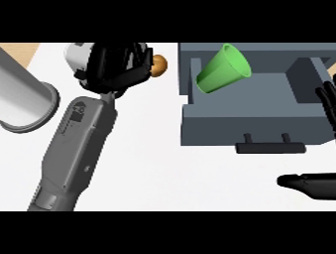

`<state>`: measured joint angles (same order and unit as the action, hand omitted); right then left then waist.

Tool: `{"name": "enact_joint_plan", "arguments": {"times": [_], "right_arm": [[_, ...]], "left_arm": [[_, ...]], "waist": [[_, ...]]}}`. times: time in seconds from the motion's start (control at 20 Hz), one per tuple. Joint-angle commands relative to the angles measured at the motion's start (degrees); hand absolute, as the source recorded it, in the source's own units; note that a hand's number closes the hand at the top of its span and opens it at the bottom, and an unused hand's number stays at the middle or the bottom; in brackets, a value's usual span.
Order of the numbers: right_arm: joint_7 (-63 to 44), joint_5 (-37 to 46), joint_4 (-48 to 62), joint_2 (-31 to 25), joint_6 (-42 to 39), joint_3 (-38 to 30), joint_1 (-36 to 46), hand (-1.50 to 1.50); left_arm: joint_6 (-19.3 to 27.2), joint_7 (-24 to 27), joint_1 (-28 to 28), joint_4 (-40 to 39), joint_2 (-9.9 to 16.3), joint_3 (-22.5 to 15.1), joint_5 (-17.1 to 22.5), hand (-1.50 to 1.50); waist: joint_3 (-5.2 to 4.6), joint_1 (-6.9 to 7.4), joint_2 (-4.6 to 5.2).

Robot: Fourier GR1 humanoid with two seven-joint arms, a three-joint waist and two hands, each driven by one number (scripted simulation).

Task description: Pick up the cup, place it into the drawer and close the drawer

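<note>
Off to the left of my right hand (pixel 330 184), the white counter (pixel 156 149) runs wide and bare through the middle, with a strip of wooden surface (pixel 13 52) showing past its far-left edge.

Largest thing near me: the grey drawer (pixel 254 124), pulled open, its front wall and dark handle (pixel 270 147) just left of my right fingers. My right hand stands at the view's right edge, fingers straight and up, thumb stretched out toward the left, holding nothing.

Next, the big white-grey cylinder (pixel 17 94) standing upright at the far left, its base toward the counter's middle, beside my left forearm.

My left forearm crosses the counter from the lower edge up to my left hand (pixel 115 64), whose fingers are curled over a white object (pixel 79 57); I cannot tell whether they grip it. A small brown ball-like thing (pixel 159 63) sits just right of that hand, between it and the drawer's back-left corner.

The green cup (pixel 223 69) lies tilted inside the drawer, at its rear left, mouth toward the upper right, well left of and above my right hand.

Open room: the bare counter between my two forearms, below the drawer's handle.
</note>
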<state>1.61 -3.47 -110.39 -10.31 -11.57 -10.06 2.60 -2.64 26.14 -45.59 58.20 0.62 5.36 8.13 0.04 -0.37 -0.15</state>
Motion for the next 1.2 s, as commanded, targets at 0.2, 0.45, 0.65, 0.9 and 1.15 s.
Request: {"name": "enact_joint_plan", "arguments": {"times": [0.2, 0.45, 0.65, 0.9, 1.15], "right_arm": [[1.16, -1.98, 0.10, -2.15, -2.55, -2.64, -0.87, -1.50], [3.06, -2.90, 3.75, -2.26, -3.59, -2.97, 1.29, -1.50], [3.23, -0.78, 3.27, -0.95, -2.20, -1.98, 0.27, -1.50], [0.57, -1.25, -0.32, -0.94, -2.42, -0.82, 0.53, -1.50], [2.13, 0.51, 2.89, -0.50, -1.97, 0.08, 2.61, -1.50]], "left_arm": [[11.10, -9.24, -12.52, -4.39, -0.61, -6.02, 1.19, 1.50], [17.27, -10.49, -19.97, -12.94, -0.61, -10.04, 7.09, 1.50], [18.31, -10.94, -24.54, -17.98, -0.62, -11.18, 11.16, 1.50], [19.36, -3.69, -23.95, -26.74, -0.62, -16.99, 14.86, 1.50], [18.85, -4.41, -27.34, -31.15, -0.62, -20.37, 19.14, 1.50]], "waist": [[-0.02, -0.72, 0.20], [0.00, -1.57, 0.48], [-0.01, -1.48, 0.45], [-0.02, -2.79, 0.72], [0.00, -2.69, 0.87]]}}
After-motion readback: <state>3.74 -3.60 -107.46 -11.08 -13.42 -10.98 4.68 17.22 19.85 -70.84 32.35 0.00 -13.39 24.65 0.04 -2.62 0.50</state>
